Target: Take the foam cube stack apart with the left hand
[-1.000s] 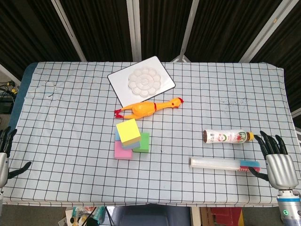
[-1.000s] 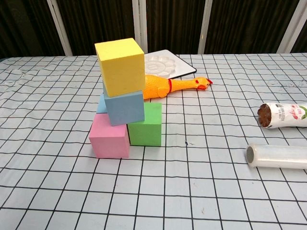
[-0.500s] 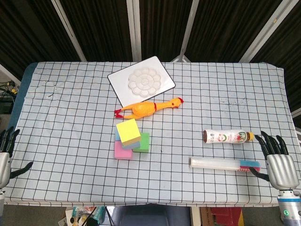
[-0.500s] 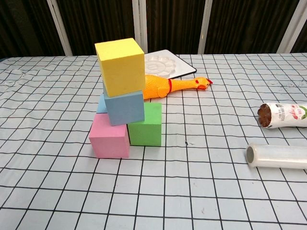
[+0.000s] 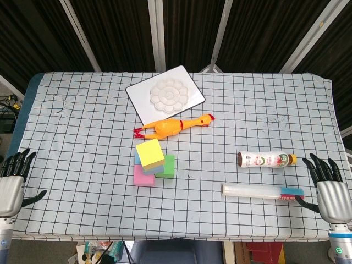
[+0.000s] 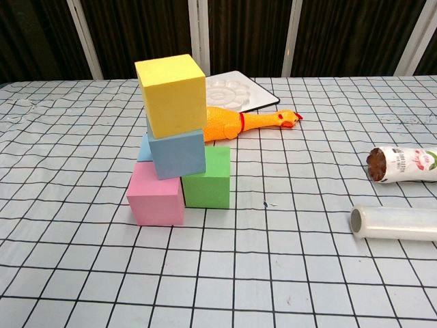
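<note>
Foam cube stack (image 6: 176, 143): intact, on the checked tablecloth left of centre. Yellow cube (image 6: 171, 94) on top; blue cube (image 6: 176, 152) beneath it; pink cube (image 6: 156, 197) and green cube (image 6: 207, 178) side by side at the base, touching. A further blue edge shows behind the pink one, possibly another cube, though neither view settles it.

Progress: nothing taken off yet. By the look of it the whole job remains, top cube first.

Left hand (image 5: 12, 187): at the near left edge of the table in the head view, empty, fingers spread and pointing up. Well apart from the stack, with bare cloth between; absent from the chest view. A long reach inward and toward the table's middle would be needed before any grasp.

Right hand (image 5: 329, 190): at the near right edge, likewise empty with fingers spread, idle.

Surroundings: rubber chicken (image 6: 247, 121) lying just behind the stack; white paint palette (image 5: 165, 94) beyond it. To the right, well apart from the stack, a bottle (image 5: 266, 160) on its side and a clear roll (image 5: 258, 191) lying nearer the right hand.
</note>
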Controlling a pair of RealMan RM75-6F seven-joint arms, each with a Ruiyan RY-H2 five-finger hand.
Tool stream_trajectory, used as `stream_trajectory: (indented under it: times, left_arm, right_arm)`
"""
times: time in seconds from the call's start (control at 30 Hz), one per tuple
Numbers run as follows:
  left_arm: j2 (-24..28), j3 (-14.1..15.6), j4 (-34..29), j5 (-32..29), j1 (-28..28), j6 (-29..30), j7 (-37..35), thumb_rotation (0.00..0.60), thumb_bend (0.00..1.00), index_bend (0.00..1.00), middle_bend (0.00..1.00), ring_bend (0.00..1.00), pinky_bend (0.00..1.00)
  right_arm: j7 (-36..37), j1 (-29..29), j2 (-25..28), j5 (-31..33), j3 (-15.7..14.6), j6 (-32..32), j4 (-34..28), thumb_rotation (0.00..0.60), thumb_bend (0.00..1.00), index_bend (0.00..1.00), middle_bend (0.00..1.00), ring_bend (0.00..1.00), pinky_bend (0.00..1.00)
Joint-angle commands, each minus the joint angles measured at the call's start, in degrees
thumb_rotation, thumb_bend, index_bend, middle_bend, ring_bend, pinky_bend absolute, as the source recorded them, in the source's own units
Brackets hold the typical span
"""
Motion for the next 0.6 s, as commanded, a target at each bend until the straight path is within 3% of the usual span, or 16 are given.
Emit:
stream_trajectory:
  times: [0.03,0.33,0.6]
  left_arm:
    - [0.50,0.35,-0.35,0.08,-1.28,-2.36,-0.27,0.600,0.10,0.03,0.01,0.00,0.05]
    - [4.88,-1.50,-5.87,-5.64,-10.33,-18.85,1.52,0.600,0.10,0.01,0.01,0.00,0.05]
    - [5.40,-3.36,-10.37,-14.49,-19.10,-31.31,9.39,0.600,0.10,0.01,0.01,0.00,0.05]
  right_arm:
    - [-0.21,0.07,-0.05,0.27,0.02,-0.32,0.07,0.600,0.03,0.14,0.07,0.13,0.04]
    - [0.00,0.10,0.03,0.40,0.11,-0.45,-0.02,0.600,0.03,0.14,0.07,0.13,0.04]
    - [0.64,0.11,0.20,0.70,0.31,-0.53,0.28,0.600,0.03,0.14,0.07,0.13,0.04]
